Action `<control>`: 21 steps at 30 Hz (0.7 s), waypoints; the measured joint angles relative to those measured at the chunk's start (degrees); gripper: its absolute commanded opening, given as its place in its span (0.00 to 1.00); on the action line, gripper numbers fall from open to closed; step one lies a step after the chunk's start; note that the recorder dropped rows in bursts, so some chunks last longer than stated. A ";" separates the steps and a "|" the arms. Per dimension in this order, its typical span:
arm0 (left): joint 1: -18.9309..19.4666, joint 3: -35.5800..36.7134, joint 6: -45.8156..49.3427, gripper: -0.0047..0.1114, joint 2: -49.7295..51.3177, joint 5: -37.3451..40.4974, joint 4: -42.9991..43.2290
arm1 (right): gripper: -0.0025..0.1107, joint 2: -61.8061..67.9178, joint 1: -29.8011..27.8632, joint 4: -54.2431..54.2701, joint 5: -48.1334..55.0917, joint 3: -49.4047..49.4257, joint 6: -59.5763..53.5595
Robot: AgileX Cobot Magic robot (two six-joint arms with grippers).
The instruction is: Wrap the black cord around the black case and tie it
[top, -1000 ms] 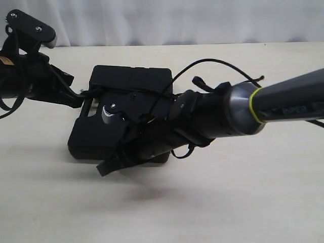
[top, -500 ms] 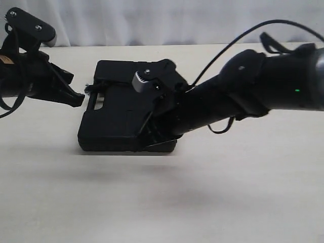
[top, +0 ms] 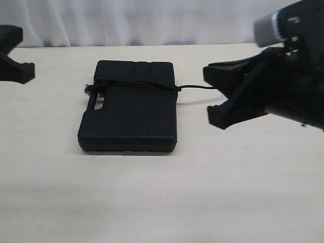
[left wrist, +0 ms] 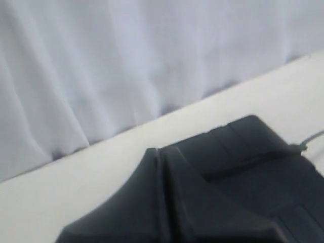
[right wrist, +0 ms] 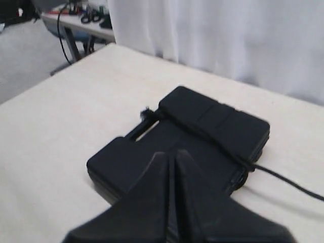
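The black cord [top: 195, 87] lies across the black case [top: 126, 121], seemingly tied; little remains. My left pincer [left wrist: 158, 152] and right pincer [right wrist: 170, 155] sit closed, empty.

One black case [top: 126, 114] — one black cord [top: 195, 87] — left gripper [left wrist: 159, 152], right gripper [right wrist: 169, 154]: two.
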 measured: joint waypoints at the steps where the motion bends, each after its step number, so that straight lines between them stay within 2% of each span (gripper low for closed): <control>1: 0.00 0.49 -1.14 0.04 -2.19 -0.10 0.00 | 0.06 -2.22 0.00 0.00 -0.28 0.61 0.00; 9: 0.00 4.39 -6.46 0.04 -16.37 -1.00 0.00 | 0.06 -18.13 0.00 0.00 -1.12 4.10 0.00; 14: 0.00 4.51 -6.75 0.04 -26.74 2.11 -0.13 | 0.06 -31.08 0.00 0.00 -1.22 5.86 0.12; 21: 0.00 4.51 -7.99 0.04 -31.50 7.46 -0.13 | 0.06 -39.06 0.00 0.00 -1.11 5.86 0.12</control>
